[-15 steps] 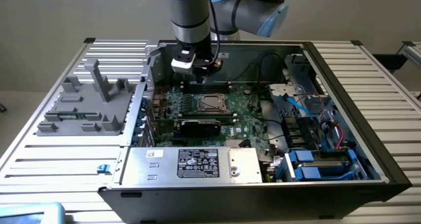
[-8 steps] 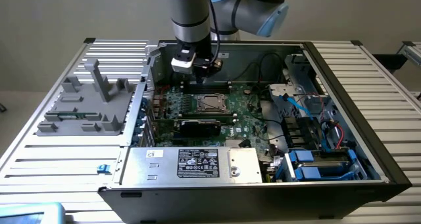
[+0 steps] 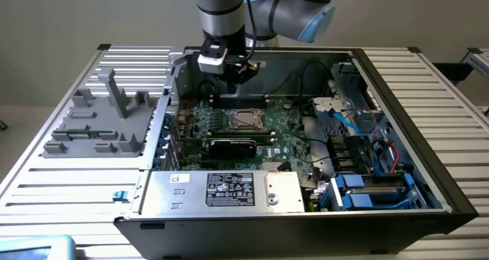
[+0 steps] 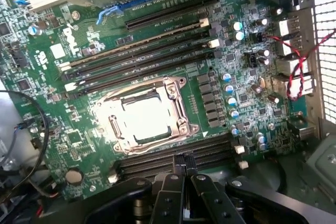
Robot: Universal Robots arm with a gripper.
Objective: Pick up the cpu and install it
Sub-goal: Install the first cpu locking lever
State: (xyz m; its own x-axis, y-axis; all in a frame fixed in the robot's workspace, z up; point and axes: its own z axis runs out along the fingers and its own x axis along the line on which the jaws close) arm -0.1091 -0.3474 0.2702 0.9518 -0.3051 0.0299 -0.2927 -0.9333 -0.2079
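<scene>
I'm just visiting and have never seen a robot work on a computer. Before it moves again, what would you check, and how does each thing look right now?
1. Gripper fingers shut: ok, they meet with no gap.
2. Gripper empty: ok, nothing shows between the fingers.
3. Chip in the socket: ok, its shiny top lies inside the metal frame.
4. Chip fully flat and locked down: cannot tell.
5. Gripper clear of the green board: ok, it hangs above the open computer case, over the socket's far side.
6. Loose cables out of the way: ok, they lie off to the board's edge.
</scene>
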